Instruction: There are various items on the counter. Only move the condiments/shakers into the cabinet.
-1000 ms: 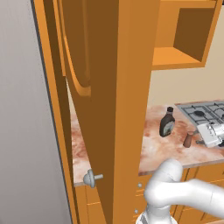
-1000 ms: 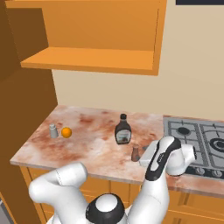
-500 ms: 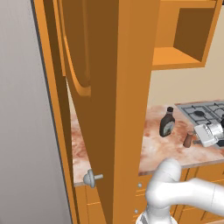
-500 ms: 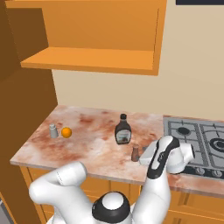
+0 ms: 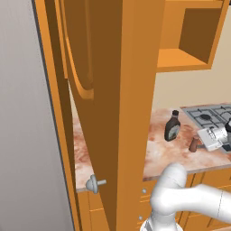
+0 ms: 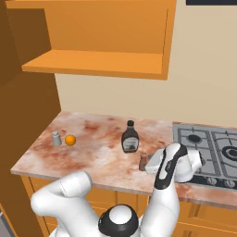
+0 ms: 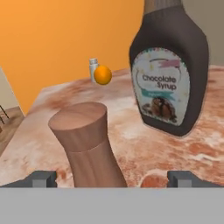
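Hand view: the gripper (image 7: 112, 178) stands wide open with nothing held, its fingertips either side of the brown shaker (image 7: 87, 144) on the counter (image 7: 52, 109). The chocolate syrup bottle (image 7: 168, 74) stands just behind to the right. Farther back, an orange (image 7: 103, 75) sits close beside a grey shaker (image 7: 93, 68). A tall cabinet (image 6: 106, 41) stands behind.

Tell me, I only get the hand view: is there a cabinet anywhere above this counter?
Observer: Yes, an orange wall cabinet hangs over the counter, its shelf open.
Operator: What sits right of the syrup?
Observer: A grey gas hob, past the counter's end.
Operator: Where does the arm stand?
Observer: The tool hangs low at the counter's front edge, jaws open, right beside the brown shaker; the syrup bottle stands behind.
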